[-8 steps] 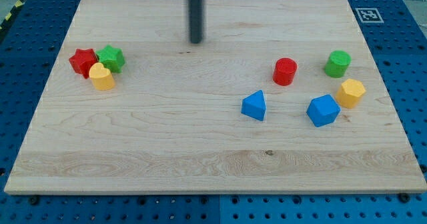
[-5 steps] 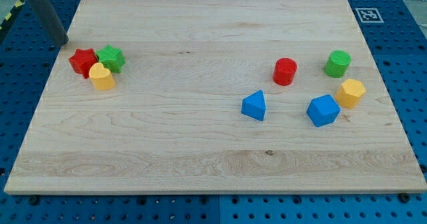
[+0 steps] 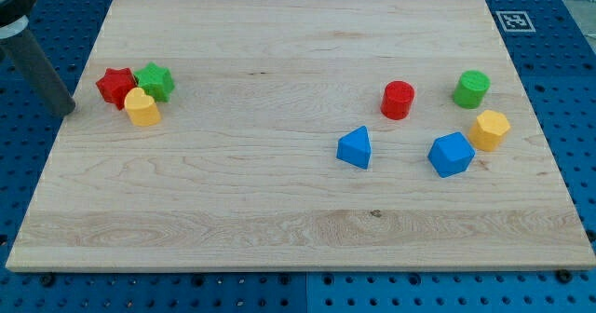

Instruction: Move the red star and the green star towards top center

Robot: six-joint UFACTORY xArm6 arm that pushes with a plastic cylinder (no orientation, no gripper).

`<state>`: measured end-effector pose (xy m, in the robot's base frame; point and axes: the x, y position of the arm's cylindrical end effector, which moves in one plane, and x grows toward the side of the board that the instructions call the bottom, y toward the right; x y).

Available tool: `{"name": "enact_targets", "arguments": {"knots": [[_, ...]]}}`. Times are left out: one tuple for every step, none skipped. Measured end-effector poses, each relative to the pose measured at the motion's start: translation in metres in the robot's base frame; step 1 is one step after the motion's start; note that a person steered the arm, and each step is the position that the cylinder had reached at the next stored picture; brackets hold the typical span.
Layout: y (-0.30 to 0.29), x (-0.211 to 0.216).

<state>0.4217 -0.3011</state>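
Note:
The red star (image 3: 115,86) and the green star (image 3: 155,80) sit side by side near the board's left edge, with a yellow heart (image 3: 142,108) touching both from below. My tip (image 3: 66,109) is at the board's left edge, a little left of and slightly below the red star, not touching it.
On the view's right are a red cylinder (image 3: 398,100), a green cylinder (image 3: 471,88), a yellow hexagonal block (image 3: 489,129), a blue triangular block (image 3: 355,148) and a blue angular block (image 3: 451,154). The wooden board (image 3: 279,220) lies on a blue pegboard table.
My tip swept from the top centre of the board to its left edge, then came level toward the viewer to just left of the red star. No block has moved.

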Motion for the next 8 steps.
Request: {"name": "enact_targets", "arguments": {"knots": [[0.024,-0.025],[0.056,-0.032],[0.074,-0.013],[0.085,0.003],[0.12,-0.009],[0.161,-0.034],[0.197,-0.061],[0.207,-0.079]]}}
